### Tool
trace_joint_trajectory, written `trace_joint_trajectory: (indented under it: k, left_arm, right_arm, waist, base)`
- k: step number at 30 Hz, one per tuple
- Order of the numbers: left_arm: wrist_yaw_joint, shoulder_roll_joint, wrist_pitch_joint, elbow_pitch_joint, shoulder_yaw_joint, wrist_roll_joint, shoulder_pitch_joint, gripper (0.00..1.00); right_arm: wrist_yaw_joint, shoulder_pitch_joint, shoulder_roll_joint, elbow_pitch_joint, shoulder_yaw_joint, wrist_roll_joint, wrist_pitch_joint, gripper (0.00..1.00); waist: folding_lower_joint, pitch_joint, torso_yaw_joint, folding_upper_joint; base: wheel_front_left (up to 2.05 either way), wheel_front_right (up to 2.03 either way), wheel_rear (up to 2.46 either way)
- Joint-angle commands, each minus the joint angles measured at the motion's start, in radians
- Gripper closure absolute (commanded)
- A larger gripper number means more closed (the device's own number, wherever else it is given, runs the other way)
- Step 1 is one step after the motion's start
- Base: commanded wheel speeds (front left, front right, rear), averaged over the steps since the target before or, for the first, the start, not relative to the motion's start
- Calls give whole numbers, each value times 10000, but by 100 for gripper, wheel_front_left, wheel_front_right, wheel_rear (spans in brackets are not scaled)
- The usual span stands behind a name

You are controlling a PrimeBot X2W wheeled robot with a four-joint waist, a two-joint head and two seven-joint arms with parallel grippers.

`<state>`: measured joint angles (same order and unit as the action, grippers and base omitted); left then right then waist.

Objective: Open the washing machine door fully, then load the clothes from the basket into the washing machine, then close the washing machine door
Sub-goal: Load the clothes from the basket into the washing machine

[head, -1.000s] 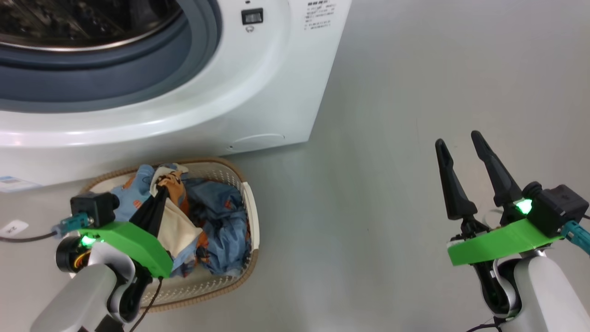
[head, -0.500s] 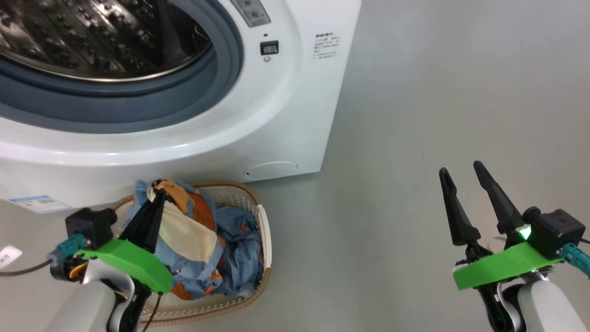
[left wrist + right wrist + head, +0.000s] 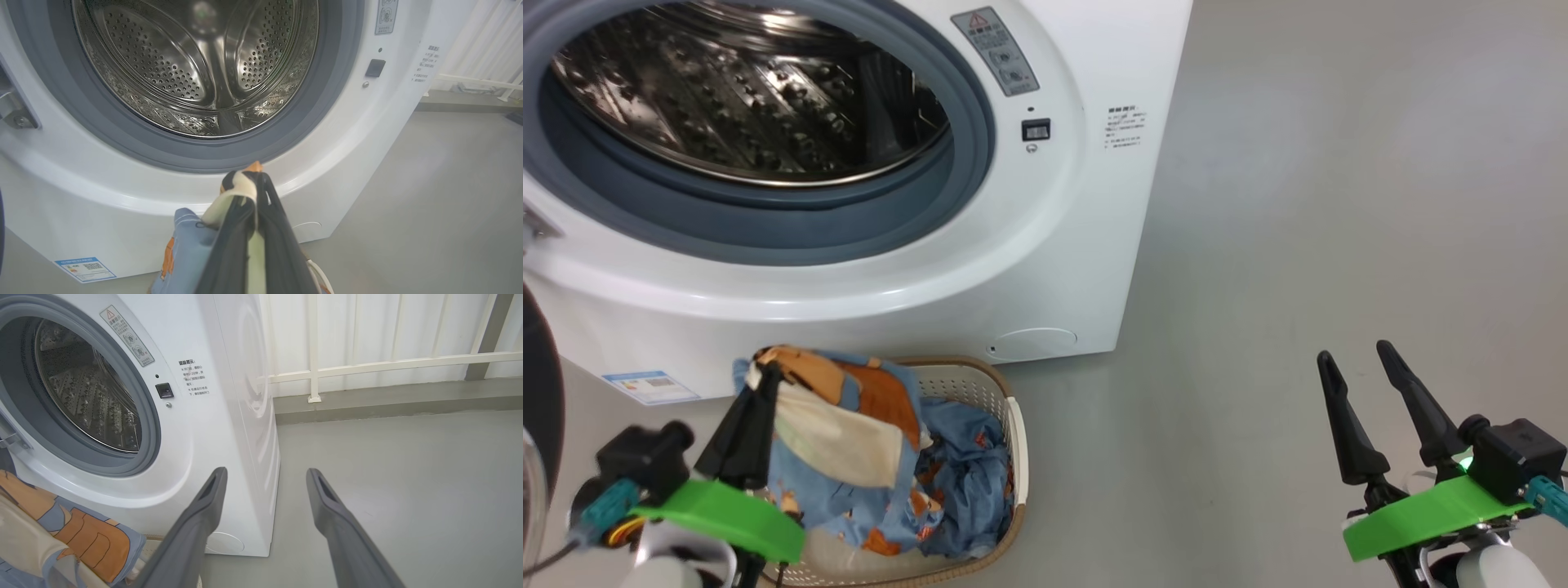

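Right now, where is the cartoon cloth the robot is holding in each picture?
Head view: the cartoon-print garment hangs at lower left, pinched by the left hand above the basket.
Left wrist view: the garment sits bottom centre.
Right wrist view: it lies in the bottom left corner.
Shared landmark: the small black latch socket on the washing machine front.
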<state>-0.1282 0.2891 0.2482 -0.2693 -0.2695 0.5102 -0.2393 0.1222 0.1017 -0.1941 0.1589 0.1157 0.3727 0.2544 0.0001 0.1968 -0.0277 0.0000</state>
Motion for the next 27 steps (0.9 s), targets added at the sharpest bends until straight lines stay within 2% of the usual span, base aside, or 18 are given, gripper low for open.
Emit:
trace_joint_trajectory:
  k: [1, 15, 27]
  left_arm:
    - [-25, 149, 135, 413, 677, -267, 101, 100]
    - [-25, -904, 135, 1675, 2571, -949, 1836, 100]
    - [-25, -1319, 135, 1781, 2937, -1185, 2026, 100]
  right_arm:
    - [85, -144, -150, -246, 171, 90, 74, 0]
    - [85, -508, -216, -327, 38, 101, 74, 0]
    - [85, -388, -160, -336, -33, 69, 74, 0]
  waist:
    - [-1, -136, 88, 0]
    - [-1, -344, 124, 0]
    - [-1, -123, 134, 0]
  base:
    - [0, 0, 0]
    - [0, 0, 0]
    - [0, 0, 0]
